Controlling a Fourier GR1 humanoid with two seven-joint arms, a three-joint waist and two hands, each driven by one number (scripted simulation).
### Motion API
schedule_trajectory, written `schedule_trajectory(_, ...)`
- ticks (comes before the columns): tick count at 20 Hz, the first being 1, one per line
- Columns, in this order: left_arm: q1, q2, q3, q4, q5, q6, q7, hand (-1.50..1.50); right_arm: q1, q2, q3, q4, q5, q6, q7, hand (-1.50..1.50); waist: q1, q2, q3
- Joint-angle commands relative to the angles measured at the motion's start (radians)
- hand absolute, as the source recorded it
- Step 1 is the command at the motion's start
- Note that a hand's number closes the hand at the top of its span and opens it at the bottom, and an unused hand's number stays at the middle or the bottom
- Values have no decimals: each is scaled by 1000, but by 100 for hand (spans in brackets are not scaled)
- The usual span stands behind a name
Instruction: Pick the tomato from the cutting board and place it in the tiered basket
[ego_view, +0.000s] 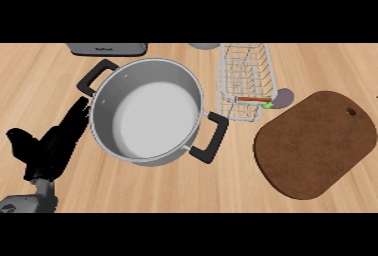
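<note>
The brown cutting board (314, 145) lies at the right with nothing showing on its top. The wire tiered basket (244, 75) stands behind it, near the middle. A thin reddish-orange shape (253, 100) shows at the basket's near right edge; I cannot tell what it is. No round tomato is plainly visible anywhere. My left hand (52, 145) rests at the far left beside the pot, fingers straight and pointing up, holding nothing. My right hand does not show.
A large steel pot (148, 112) with black handles fills the centre-left, between my left hand and the basket. A purple eggplant (282, 98) with a green stem lies between basket and board. A grey appliance (107, 48) sits at the back left.
</note>
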Motion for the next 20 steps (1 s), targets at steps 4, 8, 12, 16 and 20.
schedule_trajectory(4,-31,-30,17,15,-22,10,-6,0,-171,89,79,-70,7,47,155,150,-14,-2,-1)
schedule_trajectory(8,-39,7,59,31,11,-35,11,0,-270,207,167,-94,62,0,326,150,-9,-2,-2)
schedule_trajectory(12,3,-32,28,-38,-27,-2,31,0,-329,268,192,-90,87,5,433,150,-9,-3,-1)
schedule_trajectory(16,-11,-44,41,-25,-45,2,29,0,-350,308,207,-77,125,17,468,150,-12,-3,-1)
schedule_trajectory(20,2,-10,75,7,-18,-66,8,0,-325,376,251,-103,175,-3,547,150,-16,-4,-1)
